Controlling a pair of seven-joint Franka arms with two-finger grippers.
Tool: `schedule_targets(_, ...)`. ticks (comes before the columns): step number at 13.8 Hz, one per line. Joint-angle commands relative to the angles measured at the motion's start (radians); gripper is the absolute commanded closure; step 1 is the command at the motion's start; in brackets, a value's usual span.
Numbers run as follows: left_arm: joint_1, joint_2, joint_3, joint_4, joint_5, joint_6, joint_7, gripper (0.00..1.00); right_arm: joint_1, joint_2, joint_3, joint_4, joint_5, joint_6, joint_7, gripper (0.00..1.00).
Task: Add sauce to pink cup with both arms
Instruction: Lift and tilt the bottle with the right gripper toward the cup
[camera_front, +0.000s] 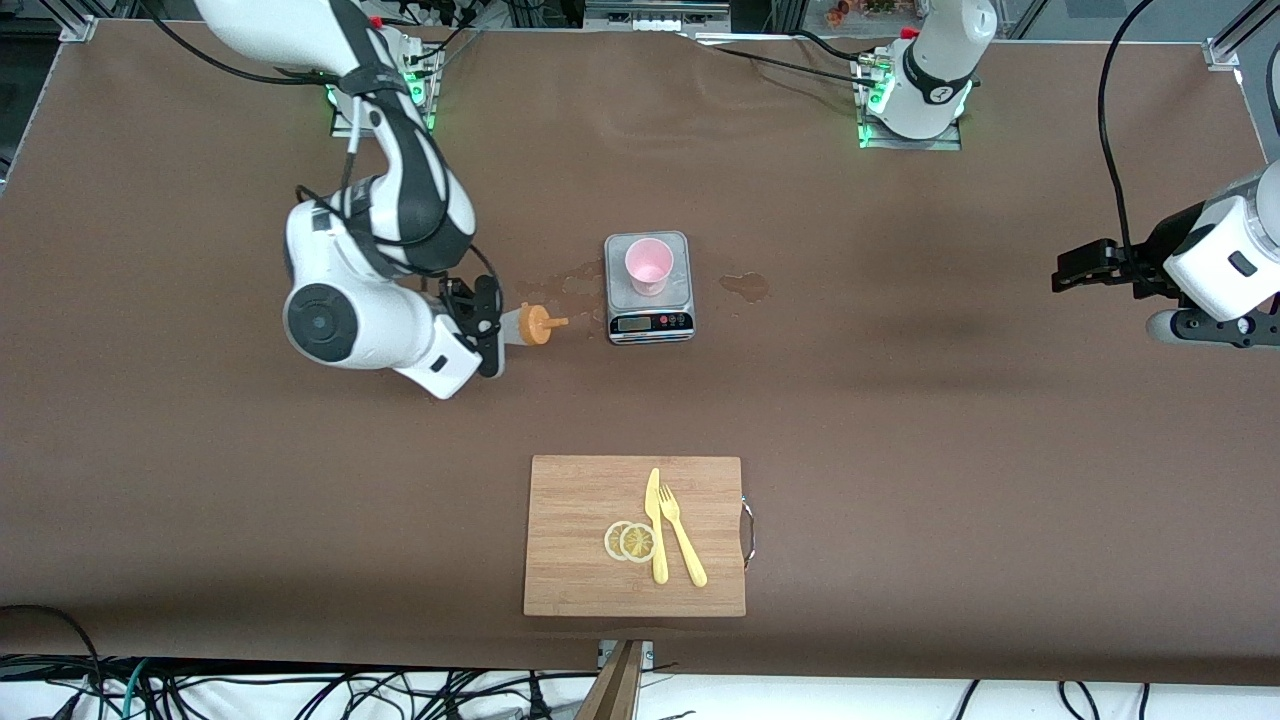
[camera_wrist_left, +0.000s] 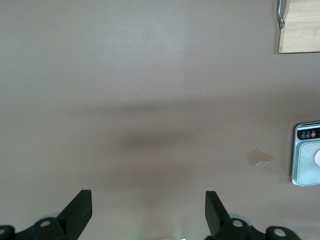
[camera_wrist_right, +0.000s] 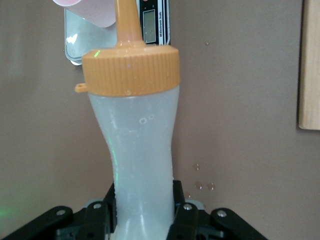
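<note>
Right pincer (camera_wrist_right: 145, 212) clamps sauce (camera_wrist_right: 137, 150); left pincer (camera_wrist_left: 148, 210) wide

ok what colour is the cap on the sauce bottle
Orange, on the sauce bottle held by the right gripper; clearest in the right wrist view.

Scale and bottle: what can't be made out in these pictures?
- Scale display: too small in the front view; no digits legible in the right wrist view.
- Cup contents: cut off by the right wrist view's edge.
- Bottle base: hidden between the right gripper fingers.
- Left gripper, open over bare table: cup cut off at its view's edge.
</note>
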Motion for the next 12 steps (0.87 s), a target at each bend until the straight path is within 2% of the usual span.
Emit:
schedule_targets(1,-0.003,0.002,0.002,0.012,0.003,-0.012,0.01,0.0,0.056,-0.025,0.009,-0.027,-0.047,0.022,0.091,0.91)
schedule_targets(4,-0.003,0.002,0.002,0.012,0.003,-0.012,0.012,0.0,0.101,-0.022,0.015,-0.027,-0.099,0.022,0.169,0.91)
schedule_targets(8,-0.003,0.002,0.002,0.012,0.003,-0.012,0.012,0.0,0.118,-0.024,0.071,-0.026,-0.166,0.021,0.266,0.91)
schedule_targets(12,-0.003,0.002,0.002,0.012,0.002,-0.012,0.012,0.0,0.157,-0.024,0.074,-0.03,-0.229,0.001,0.301,0.91)
